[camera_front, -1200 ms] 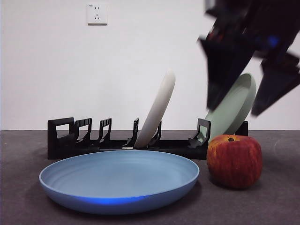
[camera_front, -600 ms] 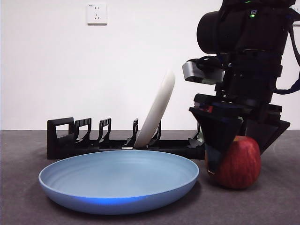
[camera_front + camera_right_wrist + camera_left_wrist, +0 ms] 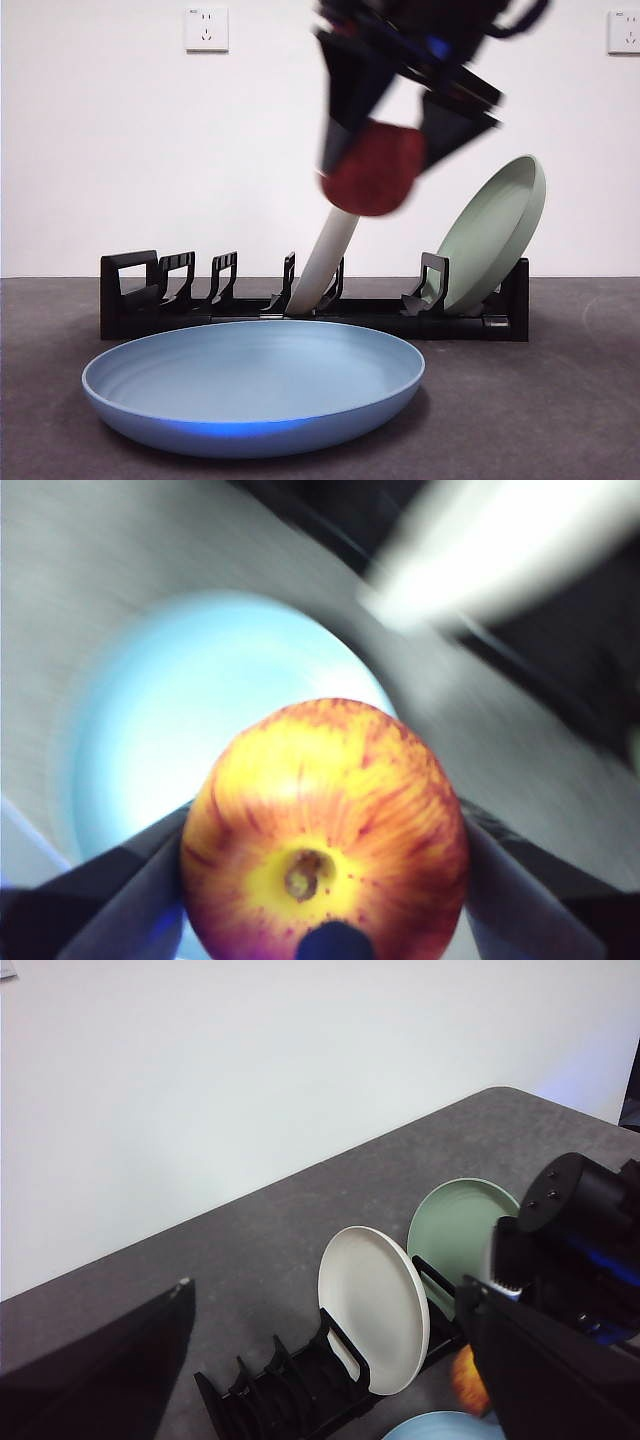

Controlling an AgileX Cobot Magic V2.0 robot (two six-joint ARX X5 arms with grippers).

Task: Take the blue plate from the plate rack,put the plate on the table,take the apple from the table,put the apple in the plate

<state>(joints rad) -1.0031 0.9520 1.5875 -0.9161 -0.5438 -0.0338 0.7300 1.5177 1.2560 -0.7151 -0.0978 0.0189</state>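
Blue plate (image 3: 255,385) lies flat on the dark grey desk (image 3: 560,420) at the very front of the front view, rim up, wide and shallow, with nothing in it. High above its far right part hangs the apple (image 3: 374,167), clamped between the two black fingers of the right gripper (image 3: 385,150), clear of the desk and of every plate. The right wrist view looks straight down past the apple (image 3: 325,865), stem end toward the camera, with a dark finger pressed against each flank; beneath it spreads the pale blue disc of the plate (image 3: 180,730), lying mostly to one side of the fruit rather than squarely under it. So the drop point appears to sit down and a little across from the grip, toward the plate's middle. That view is heavily smeared, and the gripper in the front view is blurred too, so the exact offset is hard to judge. Behind the plate stands the long black plate rack (image 3: 200,300), holding a cream-white plate (image 3: 322,270) on edge, partly hidden by the apple, and a sage-green plate (image 3: 490,235) leaning at the right end. The left gripper (image 3: 330,1400) waits high over the rack, its fingers wide apart and holding nothing; its view cuts off most of the blue plate.
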